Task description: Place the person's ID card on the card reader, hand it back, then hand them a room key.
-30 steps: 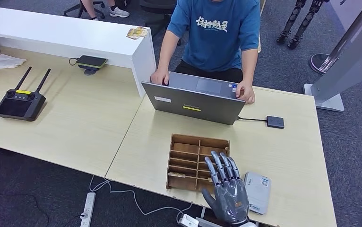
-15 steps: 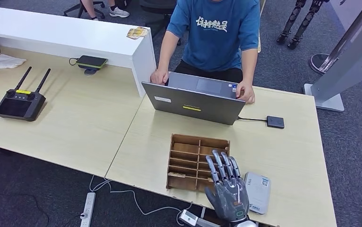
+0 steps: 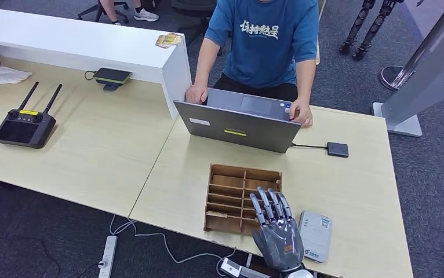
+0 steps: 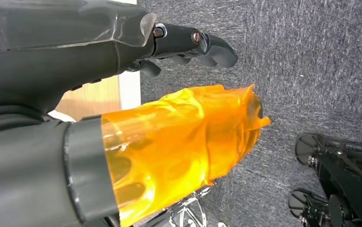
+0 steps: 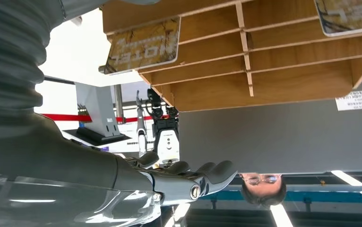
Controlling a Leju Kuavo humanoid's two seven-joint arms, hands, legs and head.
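A wooden slotted box (image 3: 237, 197) stands near the table's front edge. In the right wrist view it holds a room key card printed HOTEL (image 5: 143, 45) and a second card (image 5: 349, 16) in other slots. My right hand (image 3: 276, 231) hovers over the box's near right corner with its fingers (image 5: 188, 182) stretched out and nothing in them. A flat grey-white device (image 3: 316, 234) lies just right of that hand. My left hand (image 4: 179, 42) hangs over the carpet, its thumb wrapped in orange tape (image 4: 184, 142), and it holds nothing.
A person in a blue shirt (image 3: 266, 35) sits across the table with both hands on a grey laptop (image 3: 237, 124). A small black box (image 3: 337, 149) is wired to it. Small cards (image 3: 168, 40) lie on the white counter (image 3: 63, 40). A remote controller (image 3: 25, 124) sits far left.
My right hand has drifted slightly left over the box, uncovering more of the grey-white device. The person and the laptop have not moved.
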